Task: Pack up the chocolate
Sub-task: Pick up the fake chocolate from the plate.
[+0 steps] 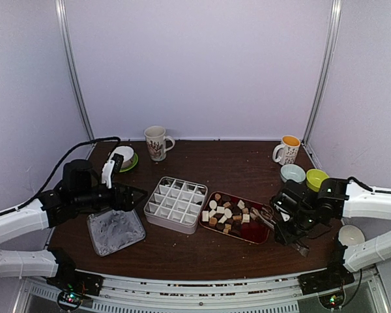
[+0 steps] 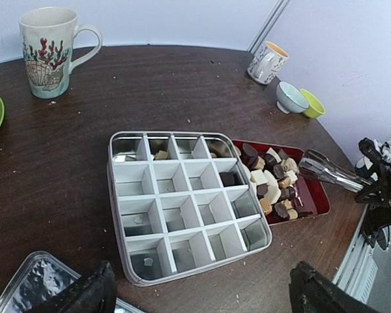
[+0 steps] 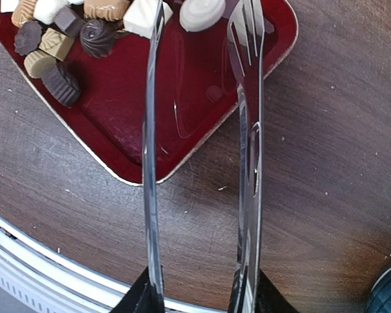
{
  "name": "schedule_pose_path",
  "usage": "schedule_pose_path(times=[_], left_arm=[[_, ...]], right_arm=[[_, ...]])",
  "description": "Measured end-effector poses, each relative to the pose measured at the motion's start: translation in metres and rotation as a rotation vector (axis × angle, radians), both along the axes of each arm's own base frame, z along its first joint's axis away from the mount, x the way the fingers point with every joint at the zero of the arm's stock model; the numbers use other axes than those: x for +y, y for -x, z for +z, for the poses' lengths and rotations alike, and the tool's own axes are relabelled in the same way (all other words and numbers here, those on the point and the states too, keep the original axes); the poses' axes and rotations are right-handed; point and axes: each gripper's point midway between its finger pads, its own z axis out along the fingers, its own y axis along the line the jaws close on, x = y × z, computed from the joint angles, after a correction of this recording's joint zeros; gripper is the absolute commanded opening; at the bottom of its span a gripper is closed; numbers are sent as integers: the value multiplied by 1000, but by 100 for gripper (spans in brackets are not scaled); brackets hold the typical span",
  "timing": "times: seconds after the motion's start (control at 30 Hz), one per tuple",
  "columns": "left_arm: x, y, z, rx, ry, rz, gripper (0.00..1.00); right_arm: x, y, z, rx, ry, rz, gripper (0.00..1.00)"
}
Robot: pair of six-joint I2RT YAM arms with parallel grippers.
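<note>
On the dark wooden table [image 1: 195, 257], I am logging the following.

Item: the chocolate [image 1: 228, 214]. These are small round and cube-shaped pieces in cream, tan and dark brown, lying heaped in a shallow red rectangular tray [image 3: 182, 85]. A few are already sitting in the far compartments of the white-divided metal tin box [image 2: 109, 189] just left of the tray. Most compartments are showing bare.

Item: right tool [image 3: 195, 297]. It is clenching the handle end of the long metal tongs [image 3: 246, 130]. The tong tips are hanging apart over the tray's near corner, gripping nothing.

Item: left tool [image 1: 135, 195]. It is released, its jaws standing wide, hovering left of the box near a silvery tin lid [image 1: 115, 231].

Handling, as I am judging it: each piece is looking light and rigid, but easily marked or crushed, and smooth enough to slip out from between metal tips. I am planning to pinch one piece across its flat sides, low and central, squeezing gently. Round pieces are calling for a grip across the widest part. Pieces at the heap's edge are offering the cleanest access.
</note>
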Motion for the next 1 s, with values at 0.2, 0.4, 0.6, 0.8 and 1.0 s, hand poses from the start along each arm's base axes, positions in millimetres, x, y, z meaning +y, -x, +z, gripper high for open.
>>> schedule_pose_path(times=[0.2,0.4,0.6,0.8,1.0], left_arm=[[0,0,0,-1,-3,-2,95],[0,0,0,-3,-5,-3,95],[0,0,0,-4,-5,-3,95],[0,0,-1,-4,-6,-3,95],[0,0,-1,-8,-9,-4,95]], right_arm=[[-1,-2,-3,5,0,-20,42],[0,-5,-10,16,14,-34,41],[3,-10,-18,29,31,-41,40],[5,-12,-25,43,51,-39,37],[7,-13,-25,39,46,-41,31]])
